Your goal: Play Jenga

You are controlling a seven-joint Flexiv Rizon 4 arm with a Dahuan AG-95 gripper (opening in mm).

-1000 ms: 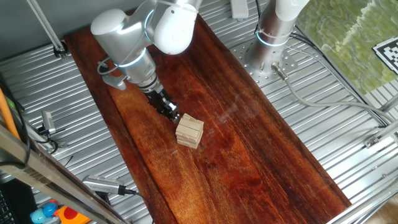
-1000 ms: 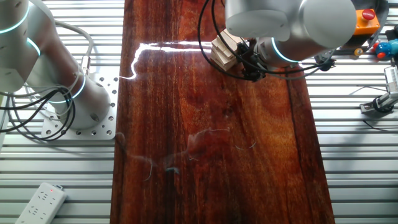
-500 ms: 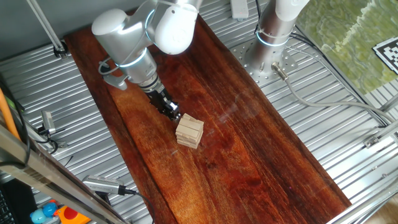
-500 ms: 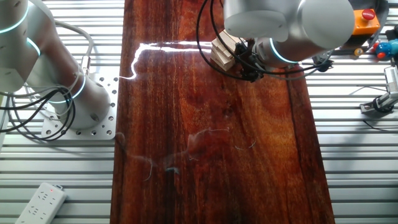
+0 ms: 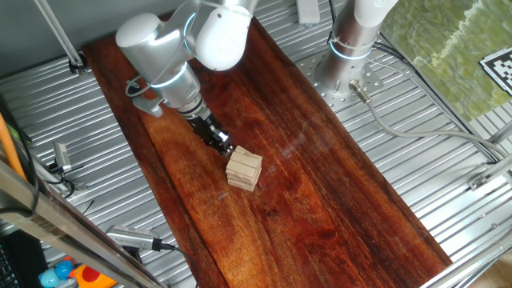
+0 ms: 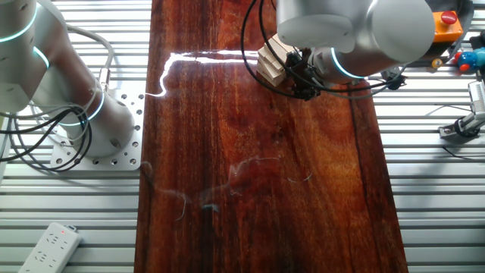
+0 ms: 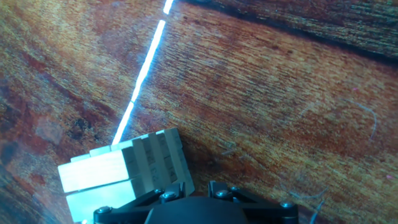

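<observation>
You had the Jenga (image 5: 244, 170) stack standing on the dark board (image 5: 320, 200), near its middle. The gripper (image 5: 223, 148) was just beside the stack, at its upper layers; I could not tell whether the fingers were apart (the wrist covered them). These light, loose blocks probably slide easily, so push one block's end gently.

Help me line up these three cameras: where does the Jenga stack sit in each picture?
One fixed view: Jenga stack at centre-left, just below the hand.
Other fixed view: top centre, partly behind the arm.
Hand view: bottom left.
Shared landmark: the dark wood board.
</observation>
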